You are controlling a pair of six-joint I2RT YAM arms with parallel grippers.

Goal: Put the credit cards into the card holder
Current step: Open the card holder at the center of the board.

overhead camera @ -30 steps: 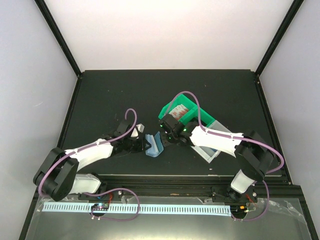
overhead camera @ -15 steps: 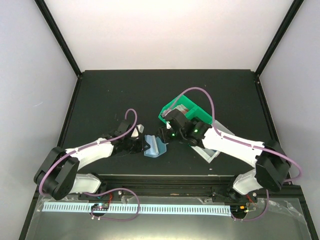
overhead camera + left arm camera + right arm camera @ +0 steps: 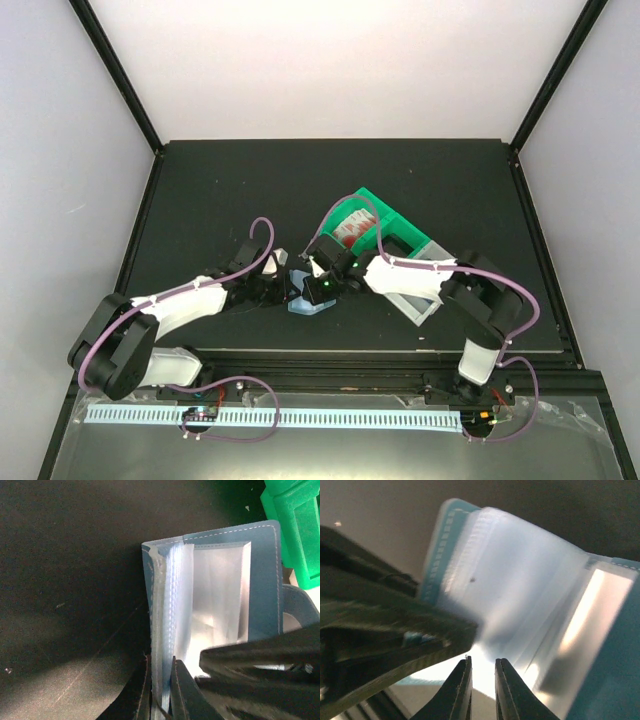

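The card holder (image 3: 308, 302) lies open on the black table, a teal-blue wallet with clear inner sleeves. My left gripper (image 3: 284, 288) is shut on its left flap and sleeve stack; the left wrist view shows the jaws (image 3: 161, 695) pinching that edge below the blue cover (image 3: 260, 570). My right gripper (image 3: 318, 286) hovers right over the open sleeves, with the wallet's teal edge (image 3: 440, 545) ahead. Its jaws (image 3: 483, 680) stand almost together with nothing visible between them. It shows as a dark blur in the left wrist view (image 3: 260, 670). No blue credit card is visible.
A green bin (image 3: 395, 225) stands just behind and right of the wallet, with something red and white inside; it also shows in the left wrist view (image 3: 295, 535). A white bin (image 3: 425, 305) lies under the right arm. The left gripper's body (image 3: 380, 615) fills the right wrist view's left side.
My right gripper has swung from beside the green bin leftward and down onto the open wallet. The left gripper and the wallet have stayed in place.
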